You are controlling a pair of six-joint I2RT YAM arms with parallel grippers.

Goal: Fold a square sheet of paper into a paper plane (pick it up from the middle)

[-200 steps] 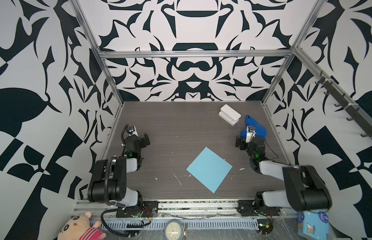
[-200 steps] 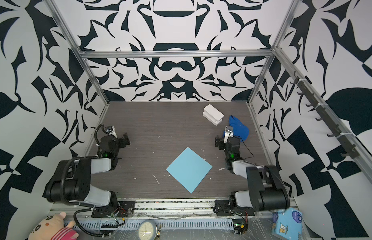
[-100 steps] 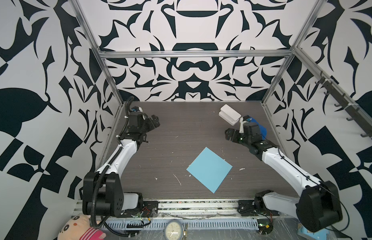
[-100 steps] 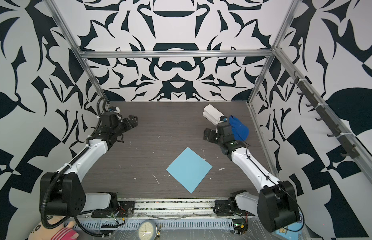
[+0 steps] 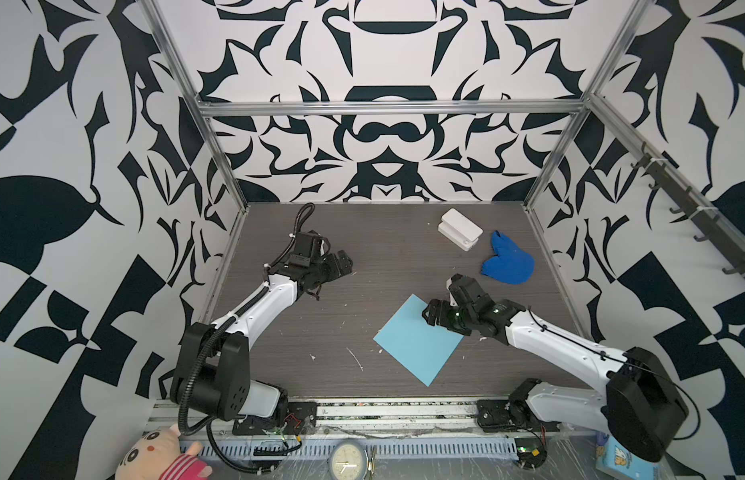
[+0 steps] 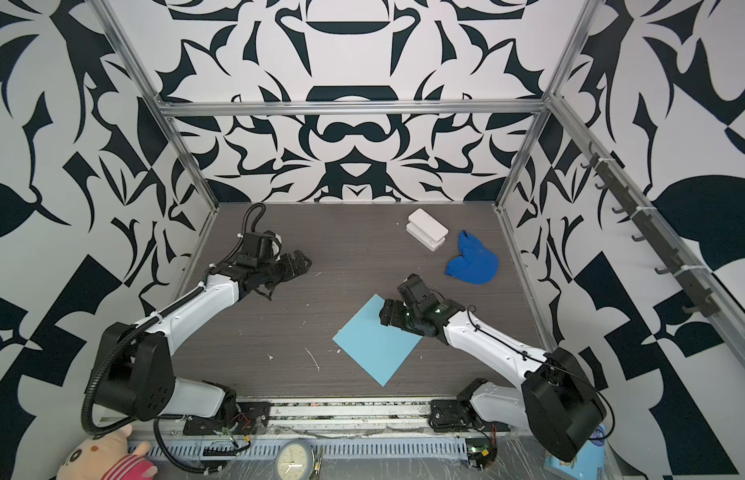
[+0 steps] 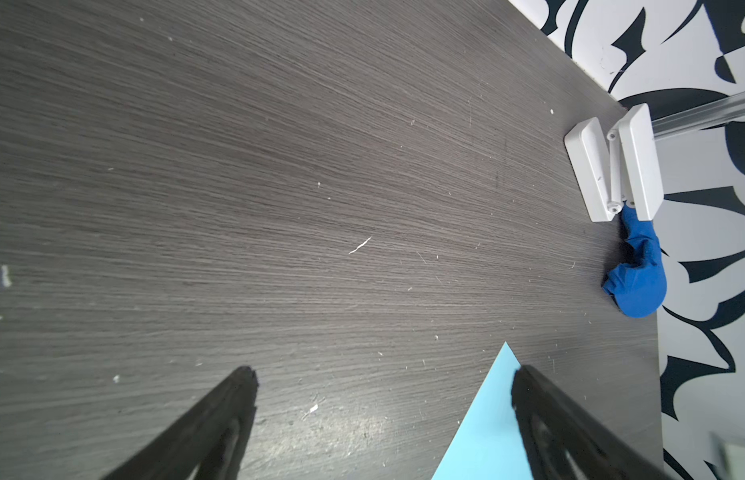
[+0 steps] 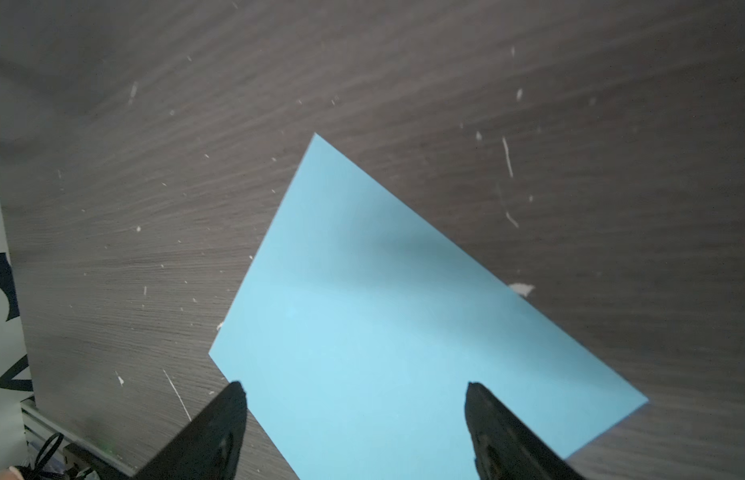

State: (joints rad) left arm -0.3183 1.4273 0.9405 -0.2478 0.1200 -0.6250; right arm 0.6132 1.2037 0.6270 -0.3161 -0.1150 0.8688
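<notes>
Almost nothing of this job is done. The square sheet of paper [image 5: 418,338] lies flat on the table [image 5: 362,232], towards the front and a little right of the middle, turned corner-on like a diamond. I see no crease, no lifted edge and no fold anywhere on it, so the folding itself is all ahead of me.

My right gripper [image 8: 354,388] hangs over the sheet's far right side. Its fingers are spread wide with nothing between them; one is above the paper and the other is out near the paper's edge. From these angles I can't tell whether the tips touch the paper or hover just clear of it. I judge that I am lining up for the pick. I'd want to be nearer the middle of the sheet than I am now, since that is where the pick is meant to happen.

My left gripper [image 7: 383,372] is also spread wide and empty. It sits above bare table on the left side, well apart from the sheet, and only one far corner of the paper shows past its finger.

The blue cloth [image 5: 508,264] and the white box [image 5: 460,228] sit at the back right, clear of the work. Left to do: get hold of the sheet, raise it, then make every crease — the whole of it, as I read things.
</notes>
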